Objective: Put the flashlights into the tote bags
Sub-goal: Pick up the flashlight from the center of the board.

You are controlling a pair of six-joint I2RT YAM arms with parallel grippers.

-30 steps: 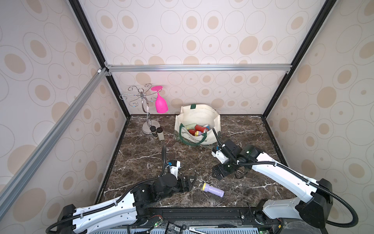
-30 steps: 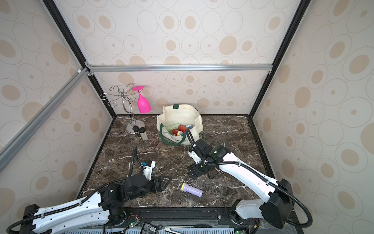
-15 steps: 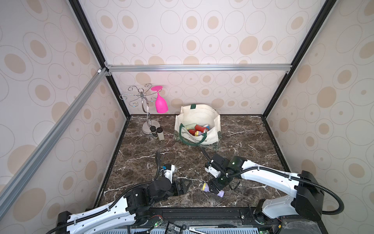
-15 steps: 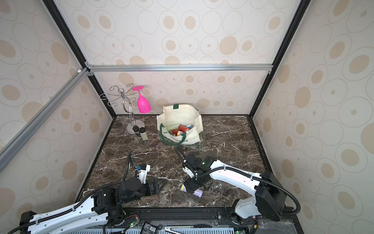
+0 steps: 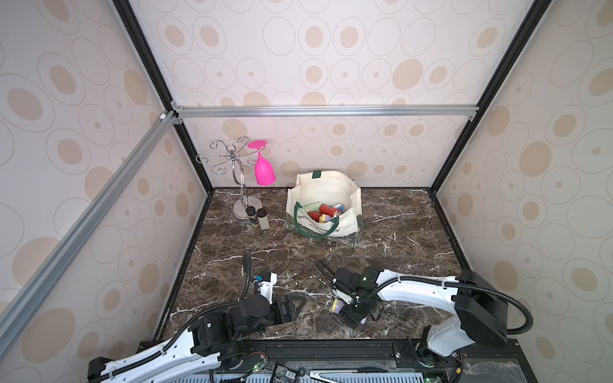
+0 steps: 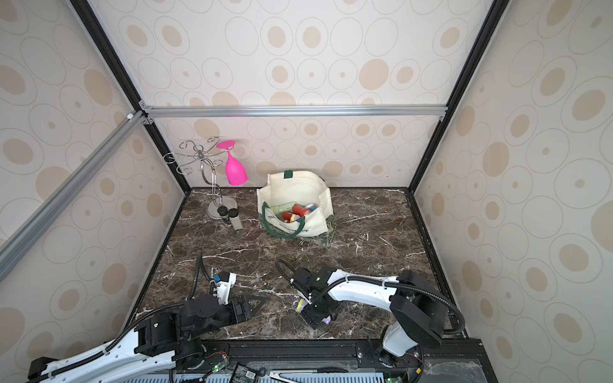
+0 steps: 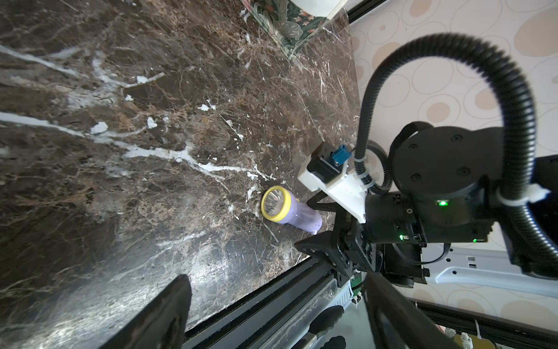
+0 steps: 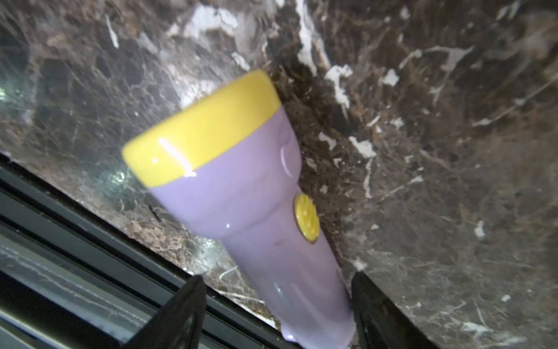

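Tabletop (image 5: 398, 238): dark veined marble, walled by oval-patterned panels.
Lilac flashlight (image 8: 256, 211): lying near the tabletop's front edge, lower centre in both top views.
Right claw (image 8: 277, 281): fingers apart, straddling the flashlight's handle.
Tote bag (image 5: 331, 225): upper centre, well apart, holding other flashlights (image 5: 326, 210).
Left claw (image 5: 293, 305): spread wide, holding nothing, left of the lilac flashlight.

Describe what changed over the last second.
The right gripper swung from mid-table back to the front edge and dropped over the lilac flashlight, open jaws now straddling its body, not yet clamped. The left gripper, open, drew back slightly. Flashlight, tote bag and glass rack stayed put.
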